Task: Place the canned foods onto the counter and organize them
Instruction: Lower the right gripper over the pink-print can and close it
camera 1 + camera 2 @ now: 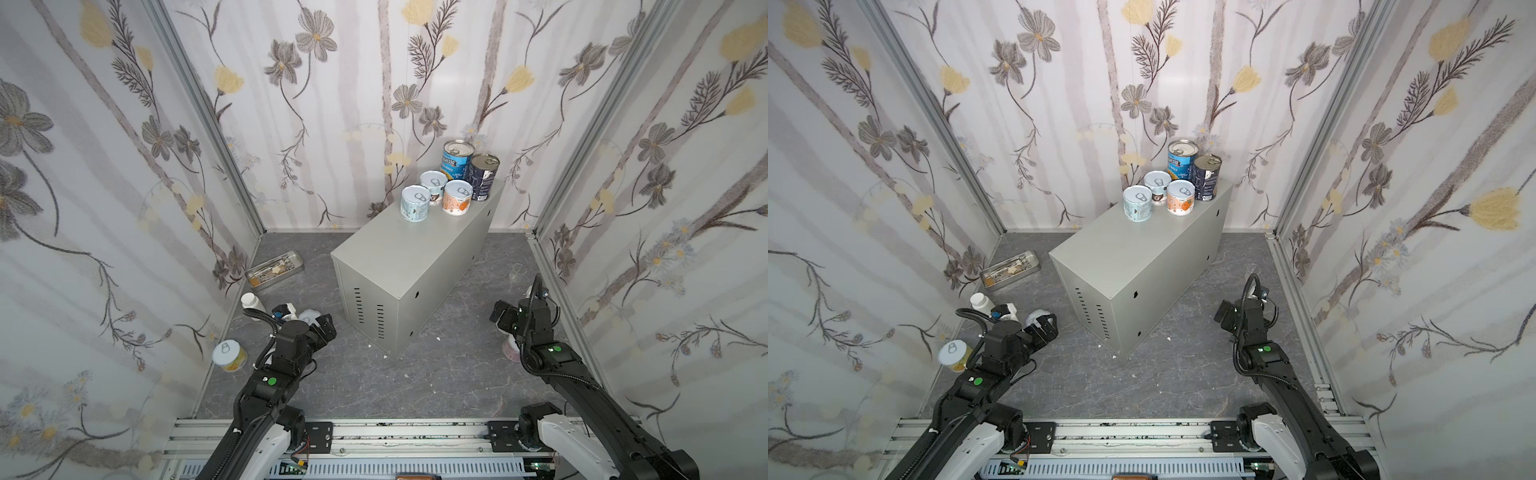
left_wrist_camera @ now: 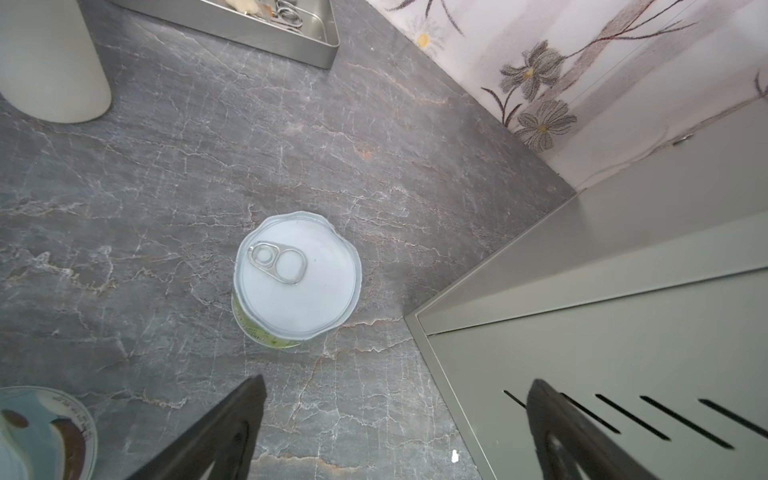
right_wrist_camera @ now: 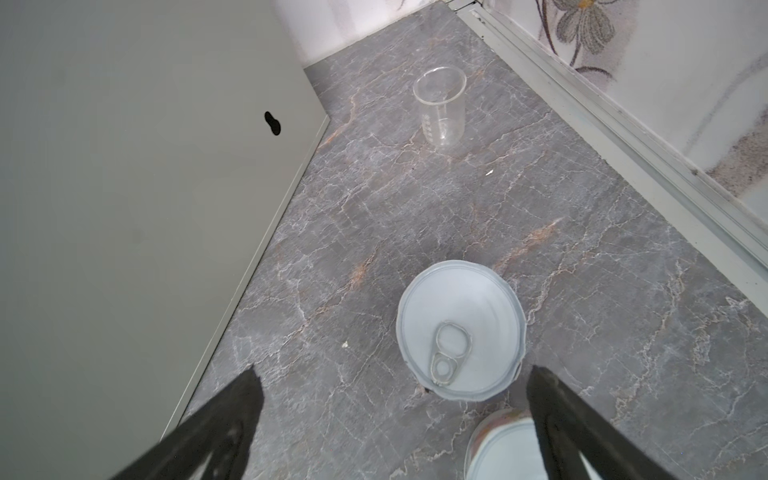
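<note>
The counter (image 1: 415, 257) (image 1: 1133, 249) carries the blue Progresso tin (image 1: 456, 160), the navy tin (image 1: 483, 176) and three short cans (image 1: 433, 187) at its far end. My left gripper (image 2: 397, 386) (image 1: 322, 324) is open above the floor, short of a green-labelled can (image 2: 297, 276). A yellow can (image 1: 229, 355) stands left of that arm. Right of the counter, my right gripper (image 3: 395, 382) (image 1: 500, 318) is open and empty. A pale-lidded can (image 3: 459, 328) sits just ahead of it. One finger partly hides a pinkish can (image 3: 498, 444) (image 1: 512, 347).
A metal tray (image 1: 274, 268) (image 2: 291, 37) and a white bottle (image 1: 251, 301) (image 2: 50, 62) sit by the left wall. A clear glass (image 3: 441, 108) (image 1: 517, 272) stands near the right wall. Part of a teal-and-brown can (image 2: 41, 432) shows beside the left gripper.
</note>
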Motion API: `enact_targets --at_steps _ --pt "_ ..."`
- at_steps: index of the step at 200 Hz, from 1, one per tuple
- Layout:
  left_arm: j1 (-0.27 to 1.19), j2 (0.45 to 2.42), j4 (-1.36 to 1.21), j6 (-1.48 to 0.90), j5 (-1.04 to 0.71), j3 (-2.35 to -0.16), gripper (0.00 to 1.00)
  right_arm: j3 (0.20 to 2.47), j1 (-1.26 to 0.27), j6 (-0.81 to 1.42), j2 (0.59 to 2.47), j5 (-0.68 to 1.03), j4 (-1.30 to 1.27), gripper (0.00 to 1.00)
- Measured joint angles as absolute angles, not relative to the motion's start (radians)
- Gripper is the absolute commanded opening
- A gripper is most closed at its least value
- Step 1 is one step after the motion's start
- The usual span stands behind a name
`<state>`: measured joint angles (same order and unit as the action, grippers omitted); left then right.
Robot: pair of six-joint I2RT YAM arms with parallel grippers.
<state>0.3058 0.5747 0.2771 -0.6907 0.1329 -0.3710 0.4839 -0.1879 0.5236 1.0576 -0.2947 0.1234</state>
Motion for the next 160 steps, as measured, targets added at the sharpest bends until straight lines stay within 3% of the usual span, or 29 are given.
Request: enact_targets --at_steps 160 --pt "0.311 0.745 0.074 -0.692 0.127 -0.307 1.0 0.573 -0.11 0.575 1.406 -0.346 0.047 1.0"
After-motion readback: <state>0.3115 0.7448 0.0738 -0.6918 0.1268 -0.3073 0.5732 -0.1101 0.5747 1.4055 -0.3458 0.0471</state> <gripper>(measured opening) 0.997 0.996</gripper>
